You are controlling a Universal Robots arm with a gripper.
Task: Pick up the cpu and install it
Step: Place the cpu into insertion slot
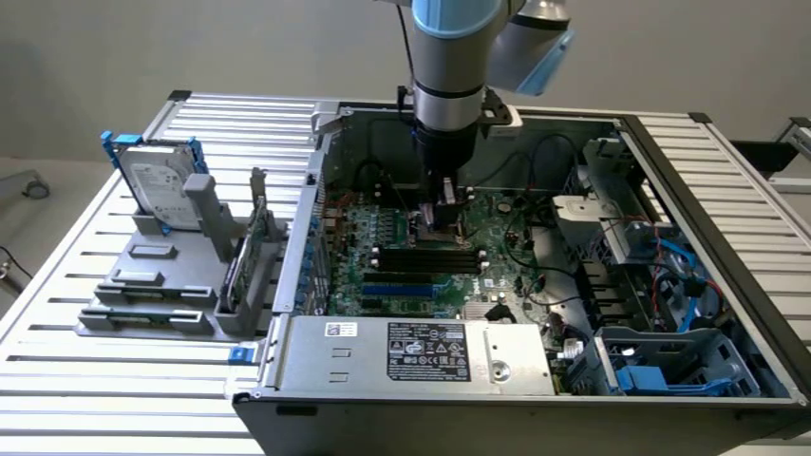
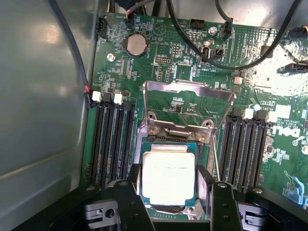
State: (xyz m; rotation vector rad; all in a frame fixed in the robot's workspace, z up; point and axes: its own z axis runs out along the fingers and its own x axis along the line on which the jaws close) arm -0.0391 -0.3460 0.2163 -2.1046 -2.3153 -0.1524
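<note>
- Wrist view: cpu (image 2: 168,177) lying flat, silvery top up, square with no long axis, edges parallel to the socket (image 2: 163,138) frame.
- Placed over the socket, beside the raised load plate (image 2: 187,103); seated or just above, cannot tell.
- Gripper (image 2: 169,186) fingers (image 2: 131,192) pinching the cpu's opposite edges.
- Exterior view: arm (image 1: 446,57) upright, reaching straight down into the computer case (image 1: 709,237), gripper (image 1: 440,214) low over the motherboard (image 1: 514,271).
</note>
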